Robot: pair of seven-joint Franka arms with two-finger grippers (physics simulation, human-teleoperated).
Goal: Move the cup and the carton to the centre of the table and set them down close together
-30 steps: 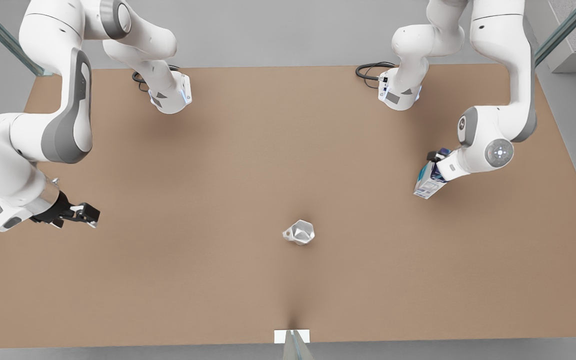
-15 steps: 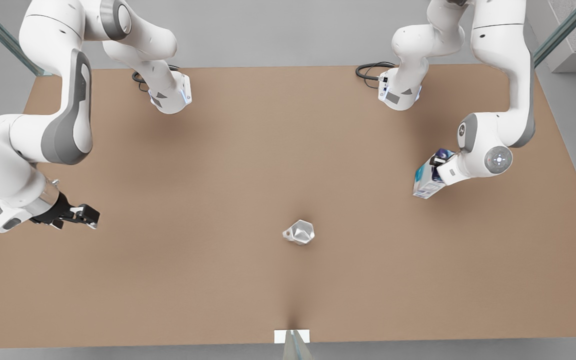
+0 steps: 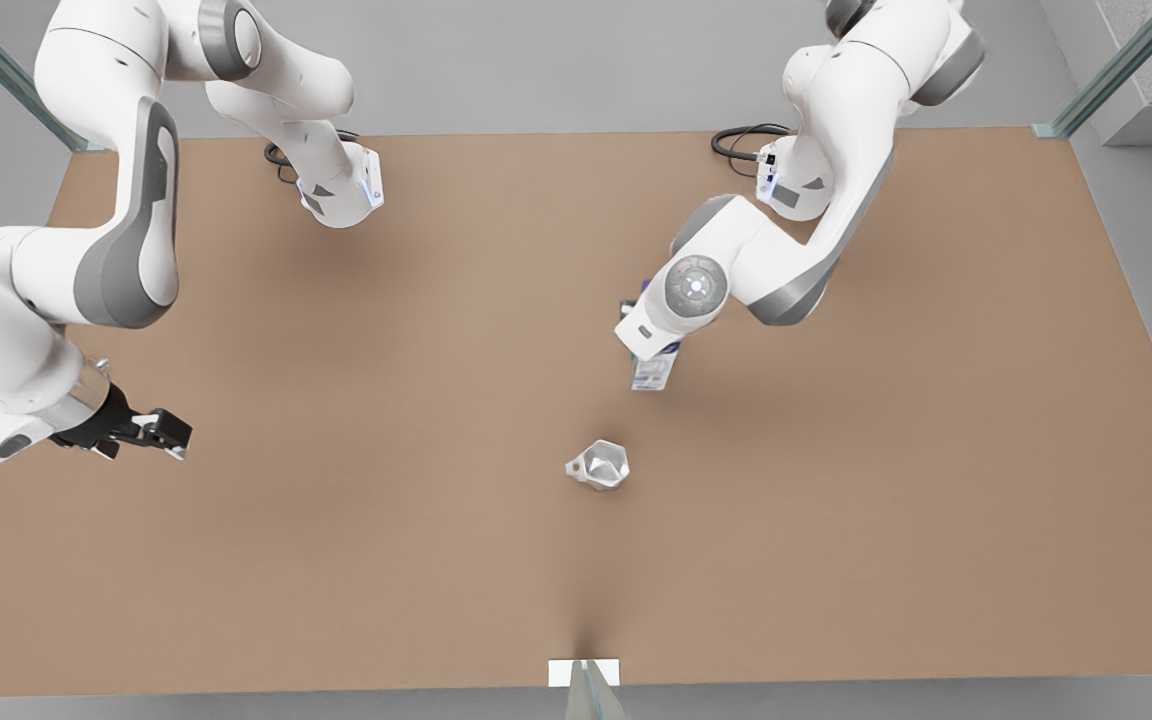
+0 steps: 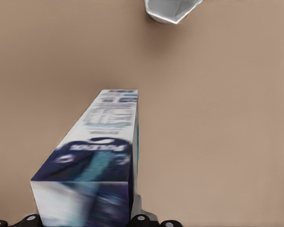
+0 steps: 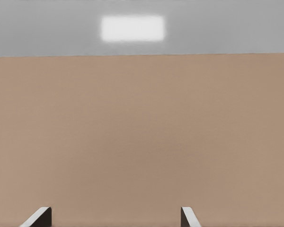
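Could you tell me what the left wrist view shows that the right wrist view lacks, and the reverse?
Particular to the left wrist view: the carton clamped in the left gripper, with the cup beyond it. Particular to the right wrist view: the right gripper, open and waiting, and a white patch on grey ground past the table's edge. Shared: the brown table.

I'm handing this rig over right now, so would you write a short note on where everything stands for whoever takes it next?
Left gripper: shut on the carton, carried near the table centre.
Right gripper: open, holding nothing, waiting at the front view's left.
Cup: standing near the centre, nearer the white marker than the carton, apart from it.
Done: cup placed, carton picked up and brought close.
Left: set the carton down beside the cup, release.
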